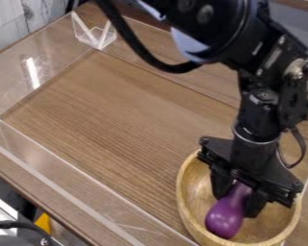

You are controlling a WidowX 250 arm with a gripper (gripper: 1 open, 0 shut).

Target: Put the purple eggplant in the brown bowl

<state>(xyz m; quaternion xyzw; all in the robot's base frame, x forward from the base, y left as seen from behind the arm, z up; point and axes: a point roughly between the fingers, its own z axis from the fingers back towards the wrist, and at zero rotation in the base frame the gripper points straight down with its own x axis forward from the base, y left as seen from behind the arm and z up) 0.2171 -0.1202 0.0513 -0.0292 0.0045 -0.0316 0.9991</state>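
Observation:
The purple eggplant (226, 215) hangs fat end down inside the brown bowl (192, 200), which sits at the table's near right corner. My gripper (243, 195) stands straight above the bowl with its black fingers shut on the eggplant's upper end. The eggplant's stem tip is hidden between the fingers. The eggplant's bottom is at or just above the bowl's floor; I cannot tell whether it touches.
A wooden table top (118, 115) is enclosed by clear plastic walls (41, 62) along the left and back. The black arm (234, 38) reaches in from the upper right. The table's near edge runs past the bowl's lower left.

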